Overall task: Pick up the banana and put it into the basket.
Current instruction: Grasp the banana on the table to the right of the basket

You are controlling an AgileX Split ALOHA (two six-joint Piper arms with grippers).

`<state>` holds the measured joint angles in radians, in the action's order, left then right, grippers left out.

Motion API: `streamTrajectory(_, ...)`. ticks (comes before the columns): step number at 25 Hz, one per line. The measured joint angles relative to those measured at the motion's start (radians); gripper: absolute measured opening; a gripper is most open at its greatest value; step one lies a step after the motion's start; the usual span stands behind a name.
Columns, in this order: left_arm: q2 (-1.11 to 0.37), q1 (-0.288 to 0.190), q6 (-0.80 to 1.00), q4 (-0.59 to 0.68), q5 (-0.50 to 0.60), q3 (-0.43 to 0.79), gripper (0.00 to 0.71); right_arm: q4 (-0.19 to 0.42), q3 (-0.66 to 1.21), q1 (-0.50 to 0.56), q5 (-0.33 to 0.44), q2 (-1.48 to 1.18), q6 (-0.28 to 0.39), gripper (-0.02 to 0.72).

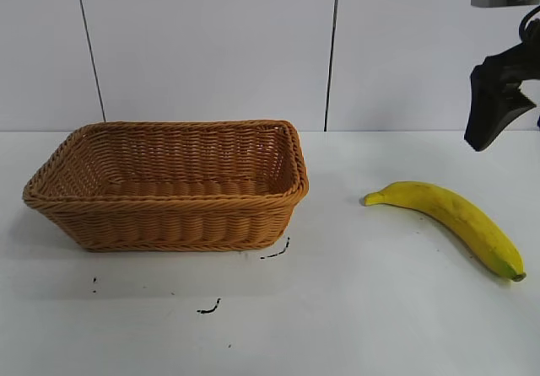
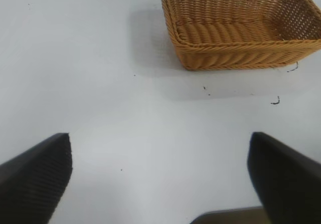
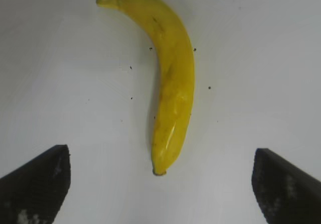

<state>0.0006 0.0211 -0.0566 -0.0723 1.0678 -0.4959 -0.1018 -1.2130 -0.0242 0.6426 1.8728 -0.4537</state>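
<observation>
Exterior view puts the banana [image 1: 451, 218] on the right part of the white tabletop [image 1: 354, 308], lying flat and slanting from its tip at the left down to its dark end nearer the camera at the right. It is well apart from the basket [image 1: 169, 224], which stands upright on the left part of the tabletop with nothing showing inside it. A few small dark marks [image 1: 276, 252] dot the tabletop just beside the basket's near right corner and a little nearer the camera.

My right tool [image 3: 160, 184] hangs in the air above the banana, touching nothing; in the exterior view it shows at the far right edge [image 1: 498, 98], higher than the fruit. Its two dark fingers [image 3: 35, 184] are spread wide, and the right wrist view shows the banana lying lengthwise between them on the tabletop.

My left tool [image 2: 160, 184] is also spread wide, its fingers [image 2: 32, 181] over bare tabletop, with the basket well apart from them.
</observation>
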Motion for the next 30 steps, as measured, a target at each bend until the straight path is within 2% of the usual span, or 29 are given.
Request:
streamTrajectory(7,0.0,0.0,0.0,0.0,0.0,0.0,0.69,-0.014,0.0,-0.012,-0.111,0.133,-0.002,0.683)
streamTrajectory(18,0.0,0.0,0.0,0.0,0.0,0.0,0.69,-0.016,0.0,-0.012,-0.175,0.183,0.015,0.683)
streamTrajectory(25,0.0,0.0,0.0,0.0,0.0,0.0,0.69,-0.017,0.0,-0.012,-0.17,0.214,0.033,0.673)
streamTrajectory(27,0.0,0.0,0.0,0.0,0.0,0.0,0.69,-0.017,0.0,-0.012,-0.171,0.214,0.036,0.589)
streamTrajectory(29,0.0,0.0,0.0,0.0,0.0,0.0,0.69,-0.017,0.0,-0.012,-0.171,0.214,0.036,0.414)
streamTrajectory(30,0.0,0.0,0.0,0.0,0.0,0.0,0.69,-0.016,0.0,-0.012,-0.17,0.214,0.038,0.293)
